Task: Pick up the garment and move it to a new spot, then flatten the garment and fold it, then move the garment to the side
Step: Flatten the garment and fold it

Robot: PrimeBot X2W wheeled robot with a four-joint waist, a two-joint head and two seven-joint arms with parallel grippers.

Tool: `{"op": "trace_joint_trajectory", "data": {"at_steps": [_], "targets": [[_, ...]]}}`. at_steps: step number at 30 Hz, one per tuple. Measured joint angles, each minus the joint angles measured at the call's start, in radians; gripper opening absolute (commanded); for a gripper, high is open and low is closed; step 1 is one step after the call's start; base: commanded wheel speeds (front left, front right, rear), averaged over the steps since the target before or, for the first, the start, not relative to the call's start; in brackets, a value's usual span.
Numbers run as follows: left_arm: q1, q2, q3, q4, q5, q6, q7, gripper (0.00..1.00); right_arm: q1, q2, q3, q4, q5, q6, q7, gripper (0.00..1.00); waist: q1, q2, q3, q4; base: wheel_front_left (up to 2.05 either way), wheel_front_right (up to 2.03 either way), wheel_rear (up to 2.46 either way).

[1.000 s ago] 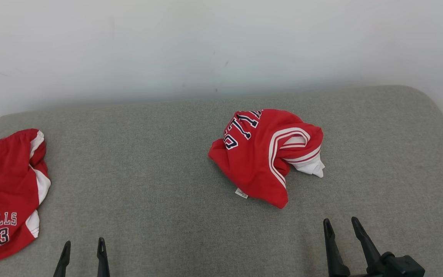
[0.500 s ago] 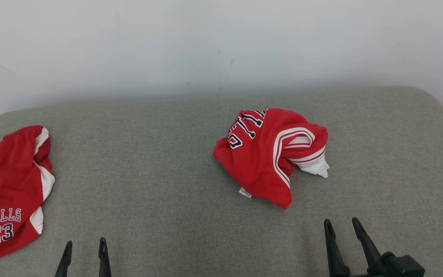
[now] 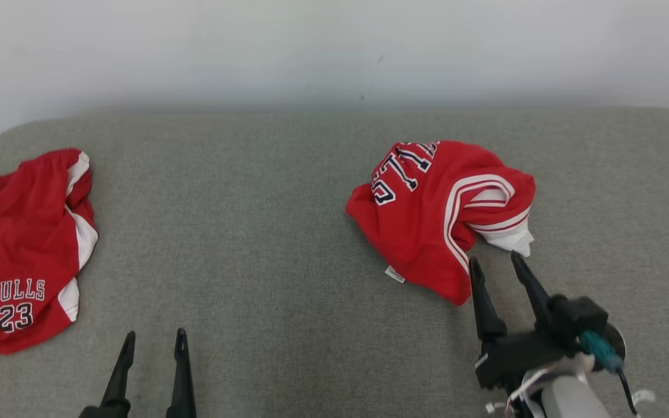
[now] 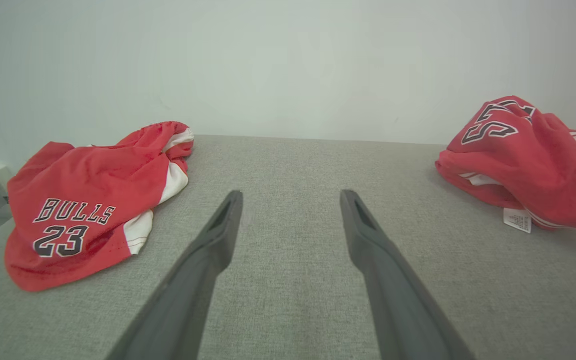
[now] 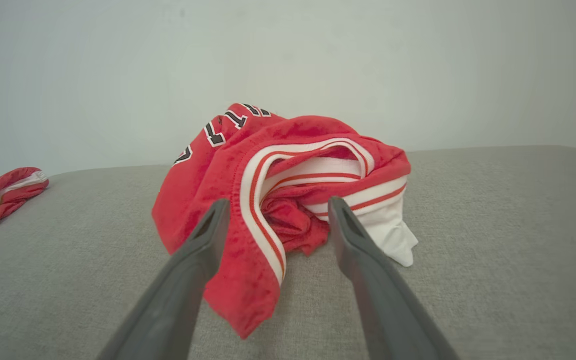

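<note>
A crumpled red garment with white stripes and dark lettering lies on the grey cushioned surface, right of centre. My right gripper stands open just at its near edge, fingertips beside the striped hem. In the right wrist view the garment bunches up right before the open gripper, its striped edge reaching between the fingers. My left gripper is open at the lower left, over bare fabric, far from the garment, with nothing between its fingers.
A second red garment printed BULLS 23 lies at the left edge of the surface, also seen as the red shorts in the left wrist view. A white wall rises behind. A white care label pokes out of the crumpled garment.
The head camera has tilted and shifted, so the whole scene slid. My right gripper has advanced up to the garment's near edge. The left gripper hardly moved.
</note>
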Motion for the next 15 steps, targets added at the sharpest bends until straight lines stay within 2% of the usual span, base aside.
{"op": "trace_joint_trajectory", "data": {"at_steps": [6, 13, 15], "targets": [[-0.06, 0.0, -0.037, 0.009, -0.012, 0.005, 0.0, 1.0, -0.15, -0.04, 0.014, 0.176, 0.002, 0.0, 0.0, 1.0, 0.0001, 0.0001, 0.065, 0.03, 0.0, 0.0, 0.0], [-0.079, 0.0, -0.055, 0.018, -0.032, 0.009, 0.0, 1.0, -0.211, -0.048, 0.076, 0.332, 0.057, 0.0, 0.0, 1.0, 0.0001, 0.0001, 0.104, 0.083, 0.0, 0.0, 0.0], [-0.086, 0.0, -0.055, 0.021, -0.038, 0.009, 0.0, 1.0, -0.21, -0.046, 0.105, 0.369, 0.079, 0.0, 0.0, 0.27, 0.0002, 0.0001, 0.108, 0.093, 0.0, 0.0, 0.0]]}}
